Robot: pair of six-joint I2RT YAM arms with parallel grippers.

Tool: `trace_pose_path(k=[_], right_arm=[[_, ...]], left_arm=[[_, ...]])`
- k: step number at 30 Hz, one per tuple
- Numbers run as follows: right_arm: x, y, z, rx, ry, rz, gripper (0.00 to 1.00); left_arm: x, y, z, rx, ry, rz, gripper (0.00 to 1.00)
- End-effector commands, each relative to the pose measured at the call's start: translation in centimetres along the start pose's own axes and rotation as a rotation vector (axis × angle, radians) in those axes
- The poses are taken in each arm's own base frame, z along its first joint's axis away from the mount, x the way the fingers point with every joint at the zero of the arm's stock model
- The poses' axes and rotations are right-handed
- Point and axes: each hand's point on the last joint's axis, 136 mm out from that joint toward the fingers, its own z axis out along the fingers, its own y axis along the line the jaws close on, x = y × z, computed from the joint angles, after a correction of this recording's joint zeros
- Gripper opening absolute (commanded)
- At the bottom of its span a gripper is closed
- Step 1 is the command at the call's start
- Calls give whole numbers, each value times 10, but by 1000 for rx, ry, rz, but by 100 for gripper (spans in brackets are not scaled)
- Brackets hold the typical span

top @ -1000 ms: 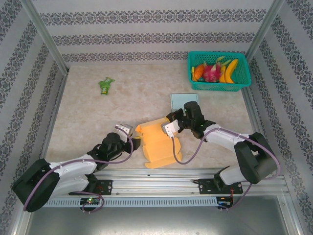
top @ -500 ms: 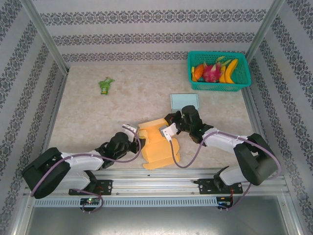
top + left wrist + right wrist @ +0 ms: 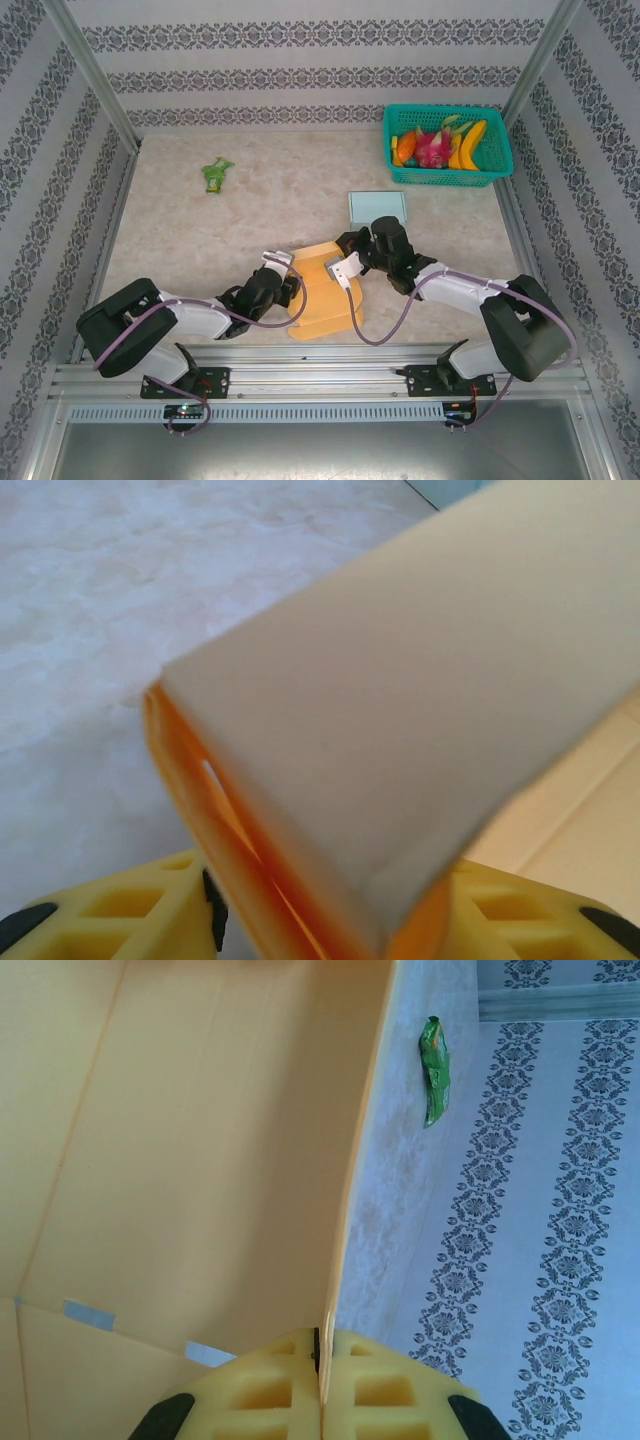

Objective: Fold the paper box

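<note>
- The paper box point(image 3: 322, 292), orange-yellow cardboard, lies partly folded on the counter point(image 3: 200, 235) near its front edge. It sits between the two arms, with one panel raised along its far side.
- The right end effector point(image 3: 338, 270) is at the far right edge of the box and is clamped on that thin raised panel. In the right wrist view the panel's edge runs straight into the seam where the yellow fingers point(image 3: 270, 1400) meet, with no gap visible between them.
- Two small pale tape strips point(image 3: 82, 1313) sit along a crease on the inner face of the box, close to those fingers.
- The left end effector point(image 3: 292, 284) is at the left edge of the box, its arm stretched low over the counter. In the left wrist view a doubled flap, pale on its face and orange at its edge, lies between the two yellow fingers. The fingers stand apart on either side of the flap, and I cannot tell whether they are pinching it.
- A flat light-blue card point(image 3: 377, 207) lies just beyond the box, behind the right end effector.
- A small green packet point(image 3: 215, 173) lies well beyond the box, off to its far left.
- A teal basket point(image 3: 448, 180) stands well beyond the box, to its far right. It holds a banana point(image 3: 471, 143), a pink dragon fruit point(image 3: 432, 148) and other fruit.
</note>
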Motion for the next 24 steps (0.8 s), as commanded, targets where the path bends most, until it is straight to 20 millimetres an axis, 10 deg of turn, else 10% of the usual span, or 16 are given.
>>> trace_pose_path(k=[1,12,24], right_arm=[[-7,21,-1,-71,-14,10,0],[1,20,-1,-62,33,42,0],[14,21,-1,-67,79,93,0]], left_arm=[[-24,6,0,-69,-87,-1,49],[-16,70,-8,-480,-80,-75,22],[-15,115,-37,-841,-37,-88,19]])
